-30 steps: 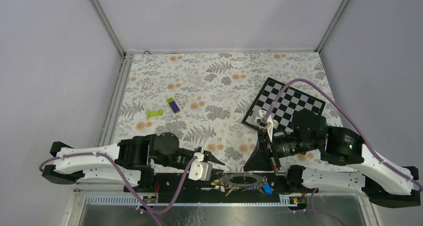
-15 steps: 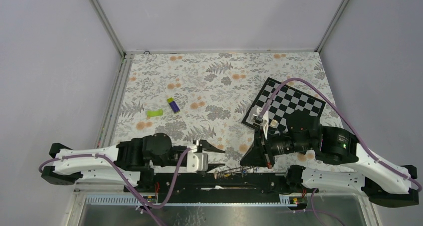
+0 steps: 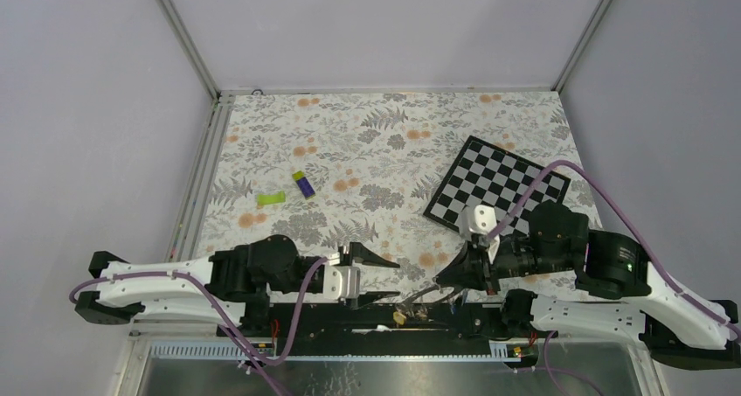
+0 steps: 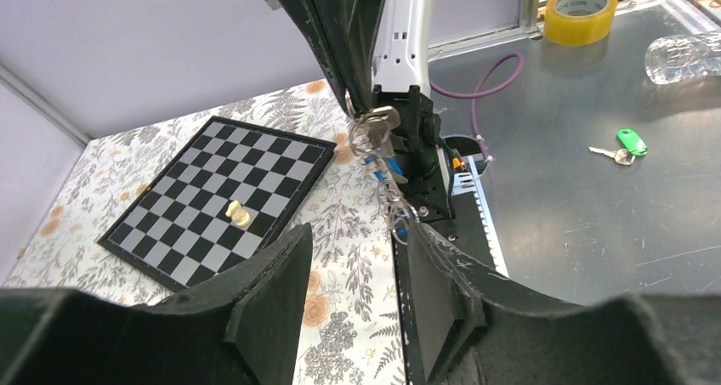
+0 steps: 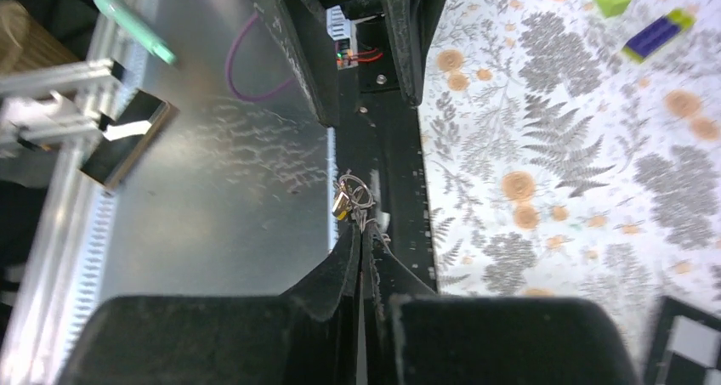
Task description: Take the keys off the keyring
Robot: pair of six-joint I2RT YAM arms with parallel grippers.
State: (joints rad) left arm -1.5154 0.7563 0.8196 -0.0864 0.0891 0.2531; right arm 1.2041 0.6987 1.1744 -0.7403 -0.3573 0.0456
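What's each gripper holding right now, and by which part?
The right gripper is shut on one end of the keys; the rest dangle free. Which piece is pinched can't be told. The left gripper is open, holding nothing.

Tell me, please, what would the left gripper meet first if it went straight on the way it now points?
Most likely the bunch of keys dangling from the shut right gripper, straight ahead of the open left gripper; depth is unclear, so it might slip past.

White arms [image 3: 148,280], black joints [image 3: 273,263], purple cables [image 3: 568,163]
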